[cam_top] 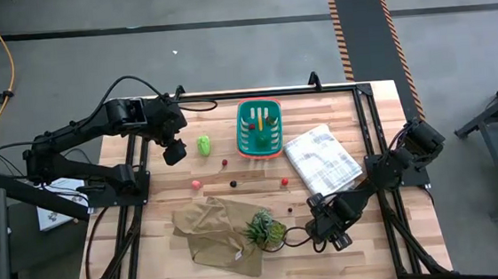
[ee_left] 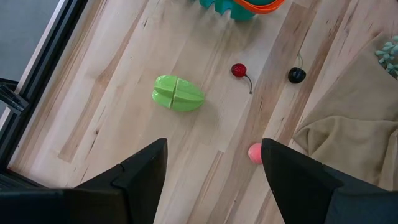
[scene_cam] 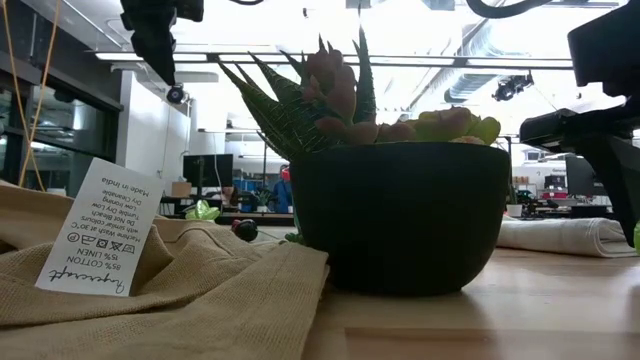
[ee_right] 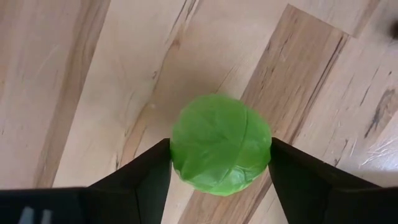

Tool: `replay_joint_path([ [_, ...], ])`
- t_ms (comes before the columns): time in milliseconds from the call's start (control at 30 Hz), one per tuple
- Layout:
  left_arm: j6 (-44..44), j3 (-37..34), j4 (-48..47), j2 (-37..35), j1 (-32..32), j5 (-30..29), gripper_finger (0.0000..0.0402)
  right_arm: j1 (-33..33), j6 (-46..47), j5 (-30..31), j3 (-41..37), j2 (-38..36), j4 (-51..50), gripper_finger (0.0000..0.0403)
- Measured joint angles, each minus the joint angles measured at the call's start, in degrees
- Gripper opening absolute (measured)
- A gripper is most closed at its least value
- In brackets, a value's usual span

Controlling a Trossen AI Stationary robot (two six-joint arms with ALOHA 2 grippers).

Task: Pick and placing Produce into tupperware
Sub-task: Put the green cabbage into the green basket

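My right gripper (ee_right: 221,162) stands near the table's front right (cam_top: 332,231), pointing down, shut on a round light green produce piece (ee_right: 221,144). My left gripper (ee_left: 214,155) hangs open above the table's left part (cam_top: 174,152). Below it lie a light green lump (ee_left: 178,93), a red cherry (ee_left: 239,70), a dark ball (ee_left: 296,75) and a pink piece (ee_left: 255,152), all loose on the wood. The teal tupperware basket (cam_top: 260,127) stands at the far middle of the table. My right gripper pinches the green ball between its two fingers, one on each of two opposite sides (ee_right: 176,155). The fingers come from above, pointing down. The ball sits upright between them, low at the wooden table top; I cannot tell whether it is lifted.
A white checked cloth (cam_top: 322,156) lies folded right of the basket. A tan cloth (cam_top: 212,231) and a spiky potted plant (cam_top: 263,229) take up the front middle, close to my right gripper. Small red pieces (cam_top: 283,181) dot the middle. Black frame rails edge the table.
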Motion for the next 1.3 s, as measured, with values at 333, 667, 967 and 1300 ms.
replay_joint_path([
  [333, 0.00, -0.01, -0.02, 0.00, 0.02, -0.02, 0.0248, -0.71, 0.21, 0.43, 4.48, 0.04, -4.87, 0.0227],
  [667, 0.00, 0.00, 0.00, -0.02, 0.02, -0.01, 0.0248, -4.35, 0.00, 0.50, 17.98, 0.04, -14.86, 0.0227],
  [967, -0.01, -0.01, -0.01, -0.02, 0.02, 0.00, 0.0248, -8.88, -1.33, 4.11, 33.68, 0.04, -18.43, 0.0227],
  [1300, -0.02, -0.02, -0.02, -0.02, 0.00, -0.02, 0.0248, -21.68, -8.01, 7.41, 40.00, 0.00, -18.45, 0.0227],
])
